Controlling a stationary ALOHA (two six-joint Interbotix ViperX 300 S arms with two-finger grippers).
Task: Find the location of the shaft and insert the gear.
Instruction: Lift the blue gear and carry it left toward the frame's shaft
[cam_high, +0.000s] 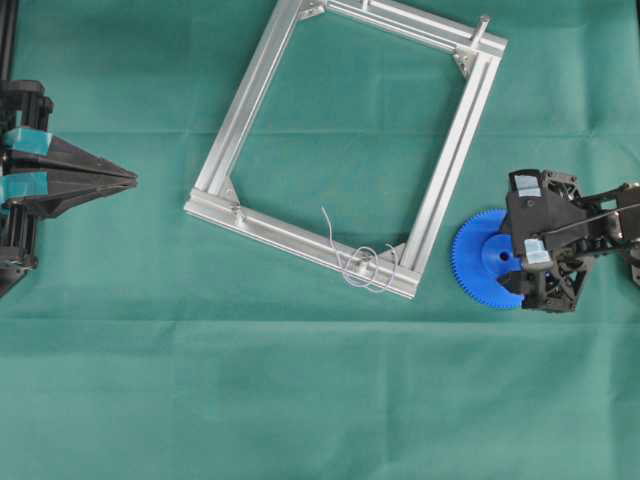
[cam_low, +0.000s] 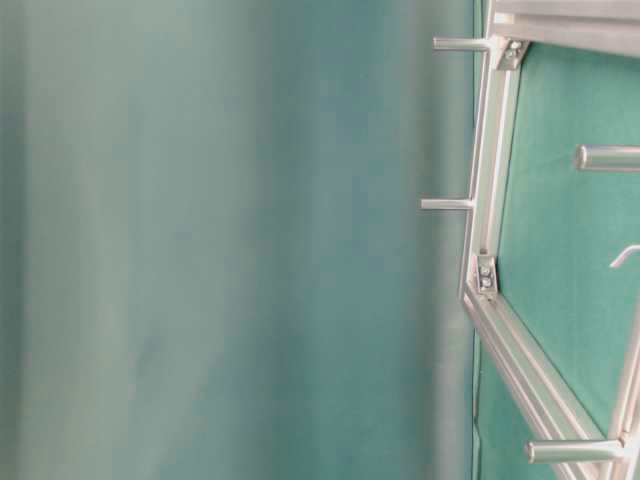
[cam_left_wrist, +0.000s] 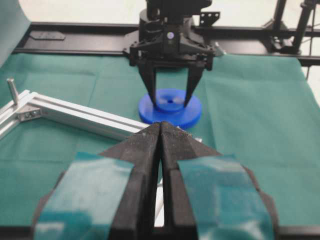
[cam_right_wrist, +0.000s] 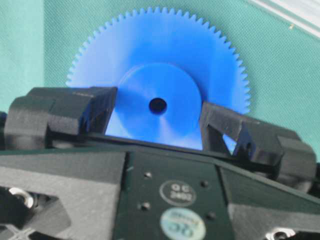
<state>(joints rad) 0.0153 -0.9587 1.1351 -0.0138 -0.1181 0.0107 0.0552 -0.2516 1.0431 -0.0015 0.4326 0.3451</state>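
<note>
The right gripper, jaws parted, straddles the raised hub of the bright blue plastic toothed gear, which lies flat, centre hole facing up. The left gripper is closed, empty.

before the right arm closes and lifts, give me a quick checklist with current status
1. Right gripper straddles the hub of the gear: ok, one finger on each side.
2. Grip secured: not ok, the jaws are not yet clamped on the hub.
3. Gear lying flat on the green cloth: ok.
4. Shaft located: ok, on the aluminium frame inside the looped wire.
5. Wire clear of the shaft: not ok, it loops around it.
6. Left gripper out of the way: ok, shut and parked at the left edge.
</note>
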